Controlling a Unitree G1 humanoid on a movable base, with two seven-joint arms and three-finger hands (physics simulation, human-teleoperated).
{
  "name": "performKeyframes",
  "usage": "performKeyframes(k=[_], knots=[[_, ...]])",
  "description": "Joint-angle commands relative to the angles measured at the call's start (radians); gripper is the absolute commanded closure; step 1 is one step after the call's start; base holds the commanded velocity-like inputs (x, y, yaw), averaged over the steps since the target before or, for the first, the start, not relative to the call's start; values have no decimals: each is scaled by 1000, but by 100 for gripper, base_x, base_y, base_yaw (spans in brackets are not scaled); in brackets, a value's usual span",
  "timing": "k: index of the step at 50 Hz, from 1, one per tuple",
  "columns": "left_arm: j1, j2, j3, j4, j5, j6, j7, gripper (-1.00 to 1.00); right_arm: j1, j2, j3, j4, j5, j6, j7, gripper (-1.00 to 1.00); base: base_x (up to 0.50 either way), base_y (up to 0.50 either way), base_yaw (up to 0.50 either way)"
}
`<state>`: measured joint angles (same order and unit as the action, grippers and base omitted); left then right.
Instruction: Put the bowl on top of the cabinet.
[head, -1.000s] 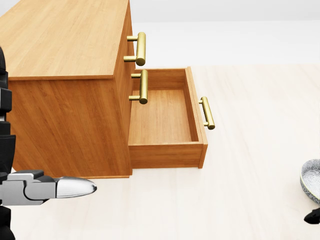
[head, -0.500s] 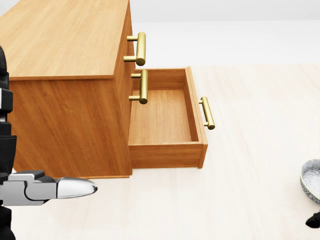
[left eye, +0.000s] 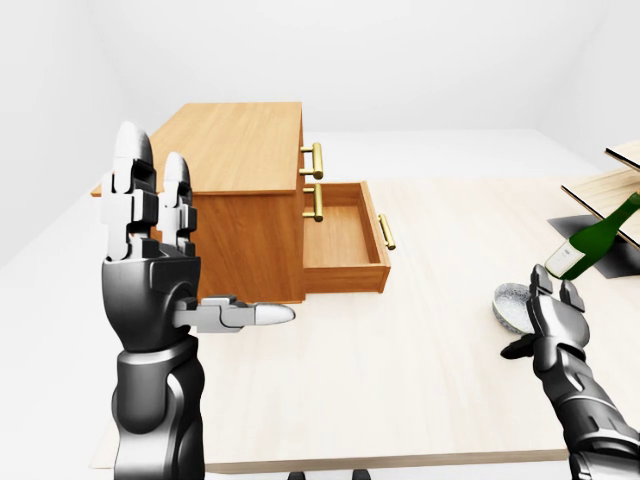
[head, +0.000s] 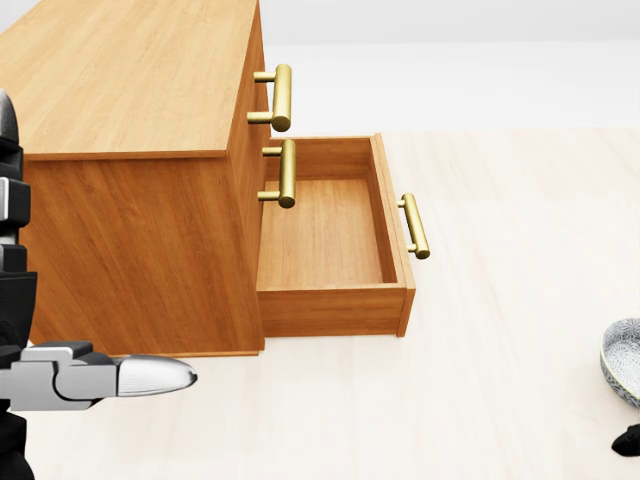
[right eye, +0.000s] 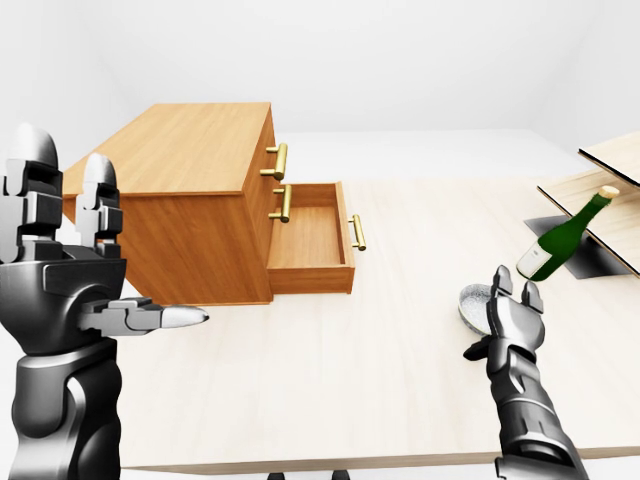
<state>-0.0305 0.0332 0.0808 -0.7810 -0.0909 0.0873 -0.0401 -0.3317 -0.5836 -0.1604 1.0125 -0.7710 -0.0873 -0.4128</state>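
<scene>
The patterned grey bowl (left eye: 508, 305) rests on the pale table, low on the right of the left-eye view; the head view shows only its edge (head: 622, 360). My right hand (left eye: 553, 298) stands open against the bowl's right side with its fingers pointing up. I cannot tell whether they touch the bowl. The wooden cabinet (left eye: 240, 150) is at upper left, its flat top bare and its lower drawer (left eye: 340, 240) pulled out and empty. My left hand (right eye: 120, 240) is raised at the left, open, fingers up and thumb pointing right, holding nothing.
A green bottle (left eye: 590, 242) leans tilted just above and right of the bowl. Wooden shelf boards (left eye: 612, 185) show at the right edge. Brass handles (left eye: 317, 160) stick out of the cabinet's drawers. The table's near edge (left eye: 380, 462) runs along the bottom.
My left thumb has drifted slightly right and down in the head view. The dark part of my right hand at the bottom right has sunk a little. Bowl and cabinet have not moved.
</scene>
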Motion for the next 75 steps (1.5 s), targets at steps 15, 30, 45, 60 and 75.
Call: performKeyframes(k=[15, 30, 45, 60, 75], knots=[[-2, 1, 3, -9, -2, 0, 1, -100, -3, 5, 25, 34, 1, 0, -19, 100, 0, 0, 0], [4, -1, -2, 8, 2, 0, 0, -100, 30, 9, -13, -94, 1, 0, 41, 100, 0, 0, 0], [5, -1, -1, 1, 0, 0, 0, -100, 93, 35, -117, -449, -32, 0, 213, 100, 0, 0, 0], [-4, 2, 9, -10, -7, 0, 1, -100, 60, 43, -153, -622, -61, 0, 334, 100, 0, 0, 0], [-28, 12, 33, -14, -27, 0, 11, -100, -70, 39, -123, -703, -95, 24, 435, 100, 0, 0, 0]])
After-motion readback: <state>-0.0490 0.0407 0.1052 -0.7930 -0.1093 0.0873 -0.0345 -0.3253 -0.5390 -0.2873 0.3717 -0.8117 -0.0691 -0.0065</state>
